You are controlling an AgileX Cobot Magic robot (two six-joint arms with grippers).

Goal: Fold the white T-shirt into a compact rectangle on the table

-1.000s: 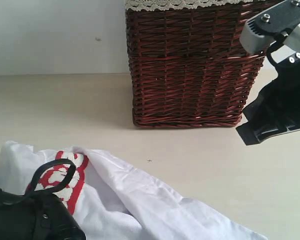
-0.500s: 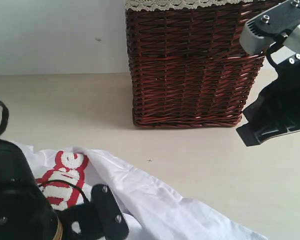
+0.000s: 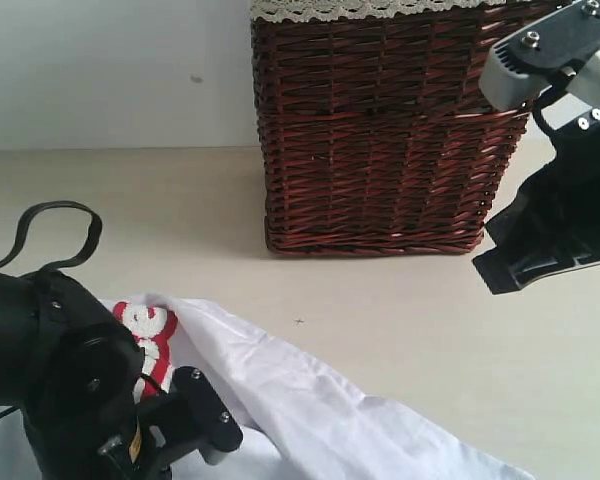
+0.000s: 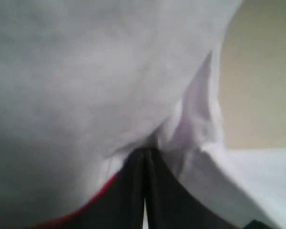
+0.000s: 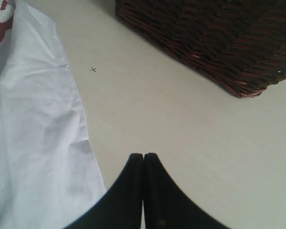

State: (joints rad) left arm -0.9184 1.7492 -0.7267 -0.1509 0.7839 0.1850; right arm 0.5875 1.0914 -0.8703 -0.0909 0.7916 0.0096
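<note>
left gripper [image 4: 144, 151]: the two fingers are pressed together, and white cloth gathers in folds just at their tips. The wrist view is blurred, so it seems to pinch the white T-shirt [image 3: 310, 410], but this is not fully sure.
left arm [image 3: 70, 400]: black, low at the left of the exterior view, over the left part of the shirt.
right gripper [image 5: 143, 156]: the fingers are closed against each other with nothing between them, above bare table [image 3: 420, 330], just beside the edge of the shirt.
white T-shirt: it lies crumpled on the near part of the table, from the left arm toward the lower right, apart from the basket [image 3: 380, 130].
lettering [image 3: 145, 325]: white with a red outline, on the shirt just beside the left arm.
basket: dark red-brown wicker, upright at the back of the table, with lace trim [image 3: 360, 8] on its top rim.
dark mark [image 3: 299, 322]: small, on the table between shirt and basket.
</note>
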